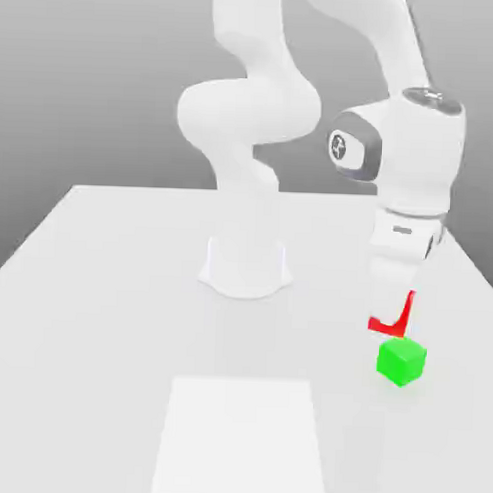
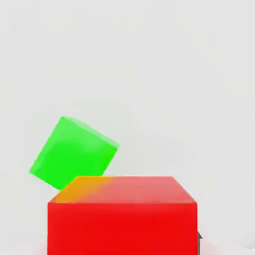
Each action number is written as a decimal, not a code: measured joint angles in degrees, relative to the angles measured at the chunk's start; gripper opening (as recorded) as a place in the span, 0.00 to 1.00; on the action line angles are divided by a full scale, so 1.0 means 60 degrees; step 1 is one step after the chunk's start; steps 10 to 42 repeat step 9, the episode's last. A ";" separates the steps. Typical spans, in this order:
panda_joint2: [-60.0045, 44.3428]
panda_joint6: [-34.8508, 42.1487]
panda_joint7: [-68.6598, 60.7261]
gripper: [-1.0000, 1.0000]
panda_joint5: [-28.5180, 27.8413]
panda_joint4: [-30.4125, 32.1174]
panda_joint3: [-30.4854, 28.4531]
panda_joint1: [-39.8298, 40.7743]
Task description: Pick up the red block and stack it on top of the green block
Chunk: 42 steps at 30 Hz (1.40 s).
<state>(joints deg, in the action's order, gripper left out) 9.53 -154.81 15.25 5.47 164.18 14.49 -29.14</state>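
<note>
While the white table [image 1: 89, 285] spreads across the exterior view, the arm [image 1: 255, 121] reaches down at the right of the frame. Its gripper [image 1: 393, 318] is closed around the red block [image 1: 392, 322], held just above the green block [image 1: 401, 360], lower right, on the table.

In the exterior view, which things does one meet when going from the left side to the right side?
Arm base → red block, held at the gripper → green block, slightly further right and just below.
</note>
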 joint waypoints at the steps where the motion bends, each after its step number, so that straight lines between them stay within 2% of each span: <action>1: -0.0262 -0.0240 0.0150 0.00 -0.0114 -0.0021 0.0071 -0.0001; 6: -0.1927 -0.1790 0.1076 0.00 -0.1336 -0.0093 -0.0126 0.0024; 7: -0.2124 -0.1972 0.1204 1.00 -0.1517 -0.0101 -0.0189 0.0003; 42: -0.2124 -0.1972 0.1204 1.00 -0.1517 -0.0101 -0.0189 0.0003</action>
